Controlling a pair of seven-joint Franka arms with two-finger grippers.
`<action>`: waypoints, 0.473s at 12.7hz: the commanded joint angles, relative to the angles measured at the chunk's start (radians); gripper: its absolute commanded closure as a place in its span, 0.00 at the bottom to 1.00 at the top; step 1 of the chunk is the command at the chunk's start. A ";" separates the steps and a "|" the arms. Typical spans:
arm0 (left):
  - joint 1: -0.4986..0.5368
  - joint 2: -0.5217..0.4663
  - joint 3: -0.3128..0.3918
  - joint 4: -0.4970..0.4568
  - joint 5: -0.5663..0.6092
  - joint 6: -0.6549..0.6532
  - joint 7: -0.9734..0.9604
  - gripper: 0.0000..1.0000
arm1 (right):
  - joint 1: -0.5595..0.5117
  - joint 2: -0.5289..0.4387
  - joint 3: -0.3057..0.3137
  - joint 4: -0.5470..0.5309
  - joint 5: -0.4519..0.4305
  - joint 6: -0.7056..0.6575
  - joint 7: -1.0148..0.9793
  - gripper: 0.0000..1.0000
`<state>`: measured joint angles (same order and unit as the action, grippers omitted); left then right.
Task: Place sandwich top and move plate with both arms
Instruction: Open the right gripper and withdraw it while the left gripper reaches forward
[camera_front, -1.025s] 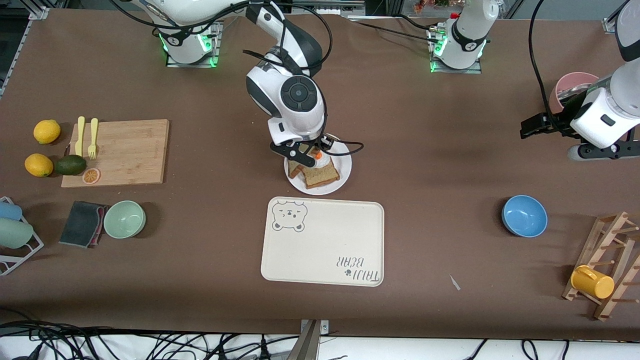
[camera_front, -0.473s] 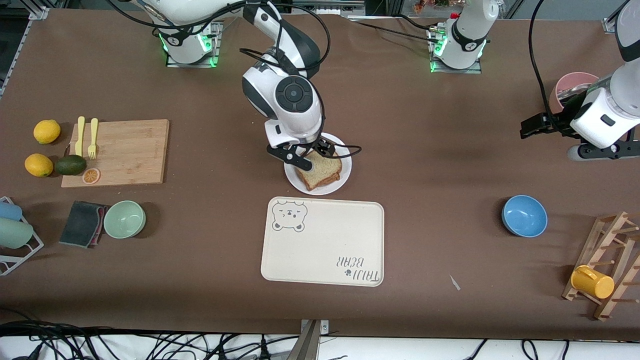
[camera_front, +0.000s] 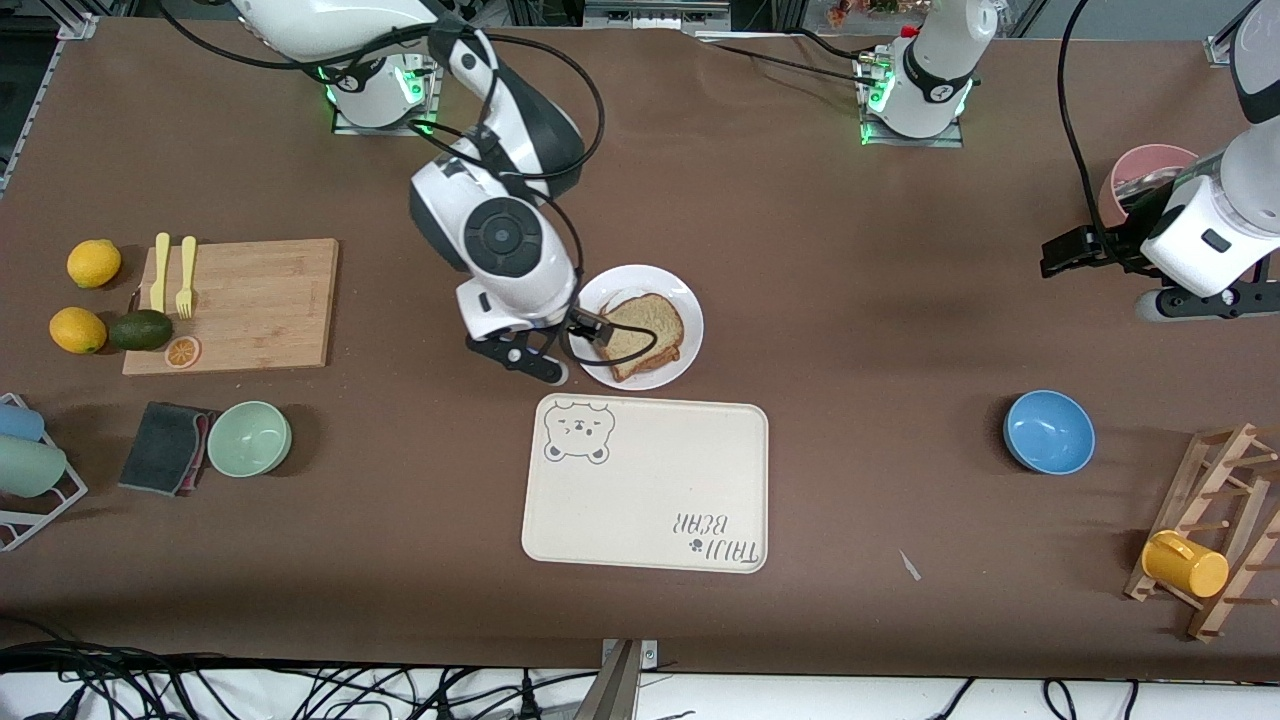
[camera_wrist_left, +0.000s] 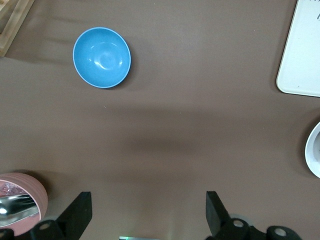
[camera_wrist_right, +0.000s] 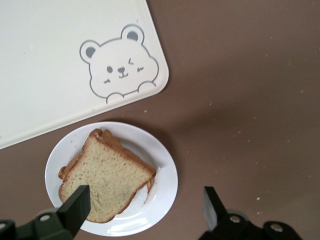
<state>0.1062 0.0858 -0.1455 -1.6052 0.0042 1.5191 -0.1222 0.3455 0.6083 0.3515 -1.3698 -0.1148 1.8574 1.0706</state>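
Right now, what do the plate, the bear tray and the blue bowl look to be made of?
The plate: glossy white, with light glints on its rim; ceramic or hard plastic. The bear tray: matte cream with printed lettering, likely plastic or a fibre composite. The blue bowl: smooth, a soft sheen inside; probably plastic, though glazed ceramic is possible.

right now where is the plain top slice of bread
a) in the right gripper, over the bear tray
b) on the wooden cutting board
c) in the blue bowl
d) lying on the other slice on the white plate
d: the sandwich top lies flat on the slice beneath it on the plate, and the right gripper, open, holds nothing beside the plate's rim.
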 joint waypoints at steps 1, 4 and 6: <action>0.007 -0.011 0.000 -0.013 -0.012 0.000 0.021 0.00 | -0.010 -0.019 -0.014 -0.003 -0.023 0.018 -0.072 0.01; 0.007 -0.005 0.000 -0.013 -0.012 0.000 0.021 0.00 | -0.011 -0.018 -0.061 -0.023 -0.029 0.016 -0.159 0.01; 0.007 -0.005 0.000 -0.013 -0.012 0.003 0.021 0.00 | -0.013 -0.028 -0.074 -0.023 -0.028 0.013 -0.173 0.01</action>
<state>0.1063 0.0895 -0.1454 -1.6065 0.0042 1.5191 -0.1222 0.3334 0.6009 0.2841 -1.3788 -0.1325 1.8657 0.9201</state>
